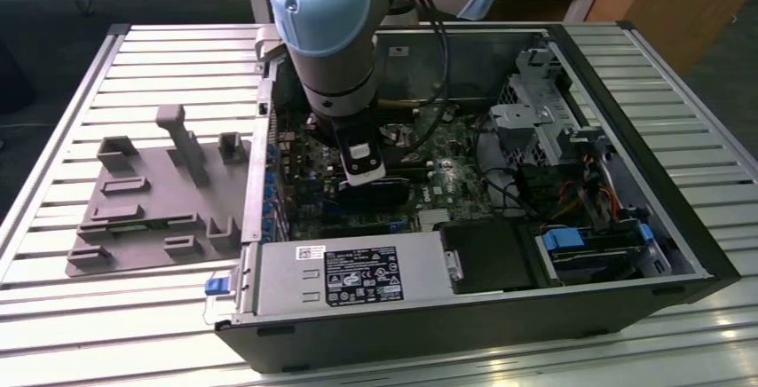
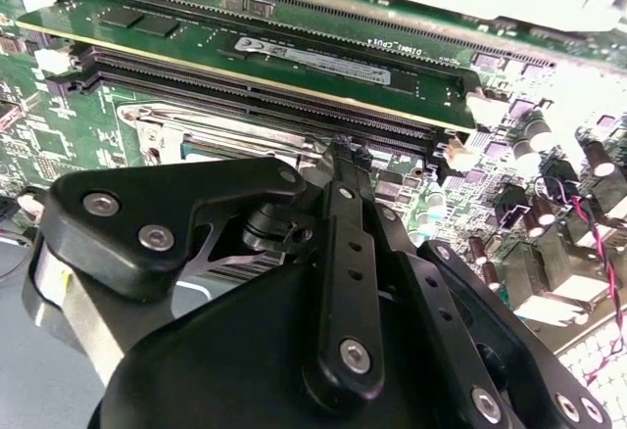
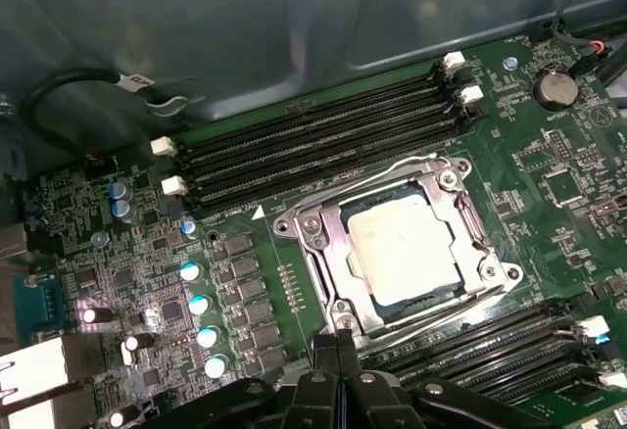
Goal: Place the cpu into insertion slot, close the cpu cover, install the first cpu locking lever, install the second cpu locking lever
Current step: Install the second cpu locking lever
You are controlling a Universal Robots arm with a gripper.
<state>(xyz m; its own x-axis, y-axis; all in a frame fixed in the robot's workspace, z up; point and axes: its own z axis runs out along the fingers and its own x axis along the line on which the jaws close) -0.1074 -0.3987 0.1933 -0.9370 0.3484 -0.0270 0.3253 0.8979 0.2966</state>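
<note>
A: Nearest the camera, the black two-fingered pincer is clenched, its tips together at the corner of the small square insertion slot with its silvery metal surround. Nothing can be seen gripped between them.

B: So where is the chip?

A: The small flat square cpu with the silver-grey top lies seated in that slot. The thin silvery cpu cover frame lies down around it, with the chip showing through its window. A thin wire locking lever runs along the slot's edge just beside the tips.

B: That looks like the lever stage. To do it well, the arm should probably press on the wire alone, keep clear of the chip's top, and sweep the wire sideways under its hook. Whether it is latched cannot be told.

A: Beyond the slot lie the long black memory slots, then a round silver coin cell.

B: Any writing?

A: There is a small white tag on a black cable and fine white print on the green board. In the exterior view a white label sits on the grey power supply of the open black computer case, which stands on the slatted metal bench. None of it can be read.
</note>
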